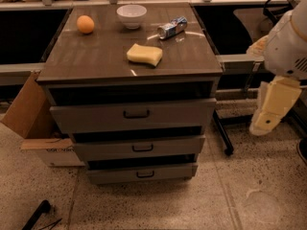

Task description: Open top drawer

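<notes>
Though apart, fingers [271,107] above and right of top drawer [96,117]

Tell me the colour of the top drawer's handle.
The handle is dark, near black; camera view. Gripper hangs right of the cabinet.

orange [85,24], bowl [131,15], can [172,28], sponge [144,54] — cardboard box [29,114] at left

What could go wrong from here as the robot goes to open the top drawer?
The pincer hangs to the right of the cabinet, well off the small loop handle of the top drawer; swinging in, it may clip the cabinet's right corner. The middle drawer and bottom drawer carry similar handles, so a low approach could catch the wrong one. A hard tug might set the orange on top rolling.
</notes>
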Motion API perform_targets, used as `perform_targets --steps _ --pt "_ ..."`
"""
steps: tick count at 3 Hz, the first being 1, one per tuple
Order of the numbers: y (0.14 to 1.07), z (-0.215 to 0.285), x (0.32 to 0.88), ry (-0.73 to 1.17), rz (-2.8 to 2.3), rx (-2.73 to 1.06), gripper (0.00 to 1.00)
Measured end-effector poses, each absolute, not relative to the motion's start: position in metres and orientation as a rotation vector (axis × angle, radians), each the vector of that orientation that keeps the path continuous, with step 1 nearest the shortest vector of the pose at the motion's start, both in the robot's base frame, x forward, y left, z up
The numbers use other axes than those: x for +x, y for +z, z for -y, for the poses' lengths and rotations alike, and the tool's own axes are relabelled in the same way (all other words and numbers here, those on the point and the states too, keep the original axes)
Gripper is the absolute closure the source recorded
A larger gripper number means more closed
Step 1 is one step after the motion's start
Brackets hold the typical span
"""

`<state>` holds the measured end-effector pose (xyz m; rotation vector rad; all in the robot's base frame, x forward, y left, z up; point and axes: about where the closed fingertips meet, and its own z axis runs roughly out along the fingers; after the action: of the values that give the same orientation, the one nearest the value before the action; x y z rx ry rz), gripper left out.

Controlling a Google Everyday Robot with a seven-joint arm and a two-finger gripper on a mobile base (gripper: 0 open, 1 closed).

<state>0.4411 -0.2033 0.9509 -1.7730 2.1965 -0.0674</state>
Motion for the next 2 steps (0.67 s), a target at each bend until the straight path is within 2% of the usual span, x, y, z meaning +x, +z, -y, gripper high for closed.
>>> perform_targets --steps 2 --pt "0.870 0.161 0.437 0.153 -2.058 -1.877 0.00"
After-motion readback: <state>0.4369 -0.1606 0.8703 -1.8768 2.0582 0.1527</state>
